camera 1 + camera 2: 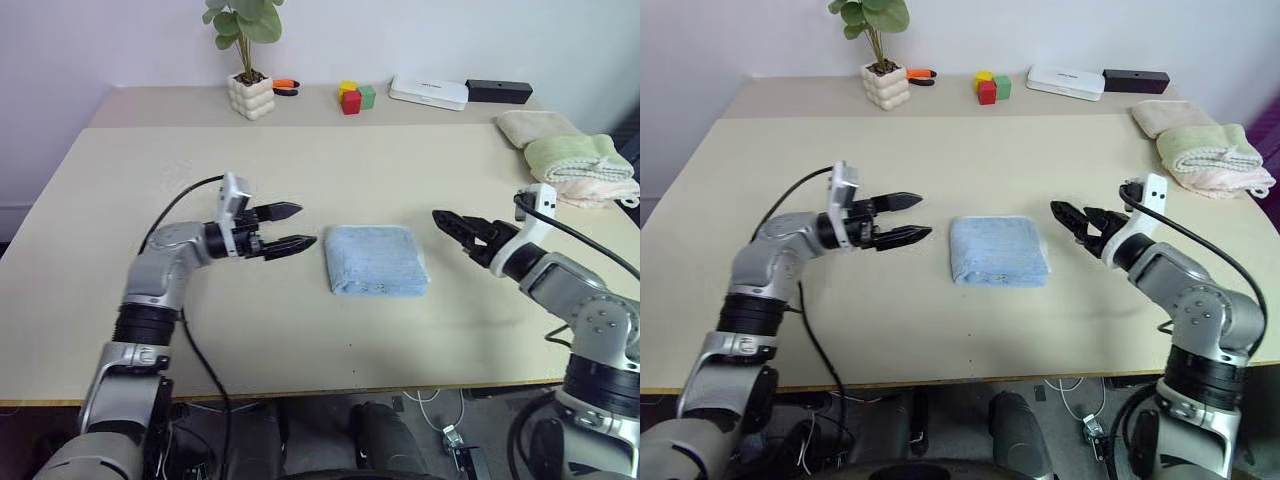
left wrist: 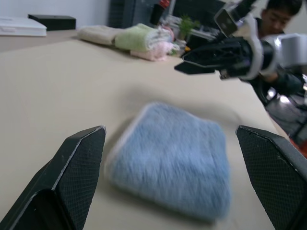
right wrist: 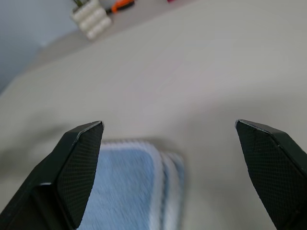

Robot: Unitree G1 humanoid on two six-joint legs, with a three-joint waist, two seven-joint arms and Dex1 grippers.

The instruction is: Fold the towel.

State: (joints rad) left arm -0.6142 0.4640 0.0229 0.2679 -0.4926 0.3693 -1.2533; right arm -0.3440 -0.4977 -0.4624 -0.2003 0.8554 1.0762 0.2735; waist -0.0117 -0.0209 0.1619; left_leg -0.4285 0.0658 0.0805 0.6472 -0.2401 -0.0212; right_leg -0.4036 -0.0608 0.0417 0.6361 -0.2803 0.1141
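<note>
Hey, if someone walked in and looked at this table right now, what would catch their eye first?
First, the light blue towel, folded into a compact square in the middle of the table. The left gripper and the right gripper flank it, both open and clear of the cloth. Next, the potted plant at the far edge and the pile of folded towels at the far right.

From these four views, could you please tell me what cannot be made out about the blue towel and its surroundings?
- Towel: fold layers and underside hidden by its own top; blurred in the left wrist view.
- Pale green towel: underside hidden from view.
- Orange tool: too small, partly behind the plant pot.
</note>
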